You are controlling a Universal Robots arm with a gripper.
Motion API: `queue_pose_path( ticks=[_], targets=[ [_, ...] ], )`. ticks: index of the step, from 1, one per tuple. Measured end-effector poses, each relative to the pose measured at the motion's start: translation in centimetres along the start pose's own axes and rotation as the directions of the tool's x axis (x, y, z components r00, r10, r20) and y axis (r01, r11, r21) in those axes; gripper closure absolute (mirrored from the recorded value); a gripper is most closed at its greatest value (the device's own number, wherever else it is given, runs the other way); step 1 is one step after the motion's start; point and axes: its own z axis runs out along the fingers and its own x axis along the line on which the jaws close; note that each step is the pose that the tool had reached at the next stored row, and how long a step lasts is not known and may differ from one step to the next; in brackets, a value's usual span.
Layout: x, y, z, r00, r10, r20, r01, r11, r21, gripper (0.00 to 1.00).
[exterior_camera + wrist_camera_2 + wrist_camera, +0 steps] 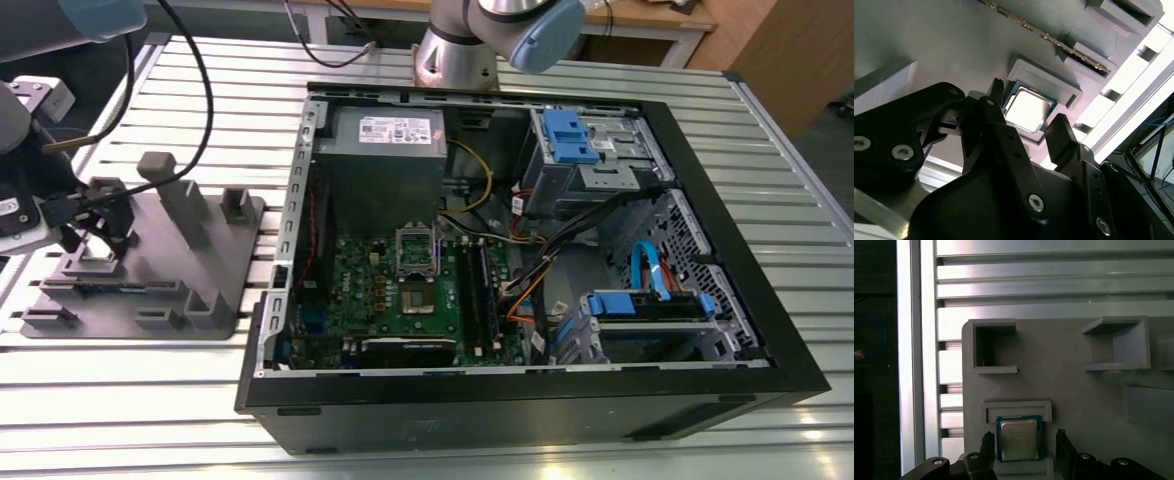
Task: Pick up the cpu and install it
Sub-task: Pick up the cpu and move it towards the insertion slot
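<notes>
In both wrist views the gripper (1024,437) hangs low over the grey fixture (1079,395), its two black fingers (1061,440) spread wide. The cpu (1019,440) lies flat between them in a shallow walled seat of the fixture, silvery lid up, thin rim showing around it. In the first wrist view a gap shows on each side between fingertip and cpu, so nothing is pinched. In the second wrist view one fingertip (996,90) stands just beside a corner of the cpu (1026,107), and I cannot tell whether it touches.

The second wrist view also takes in a memory stick (1049,36) standing edge-on in a slot of the fixture, beyond the cpu's seat. The first wrist view gives the slatted metal table (1054,285) past the fixture's edge and two open-sided pockets in the fixture.

The exterior view gives the wider scene. The fixture sits on the table at the exterior view's left, just beside an open case (534,385). Inside the case lies a green board with its socket (416,250) open and bare, well apart from the fixture.

The cpu's lid carries faint print, too small to make out. A white label (387,128) sits on the grey box at the case's far end.
</notes>
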Motion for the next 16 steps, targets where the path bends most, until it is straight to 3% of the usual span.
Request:
queue_pose_path(
  ticks=[16],
  targets=[
    [0.11, 0.02, 0.57, 1.0000, 0.000, 0.0002, 0.000, 1.0000, -0.0002, 0.40]
  ],
)
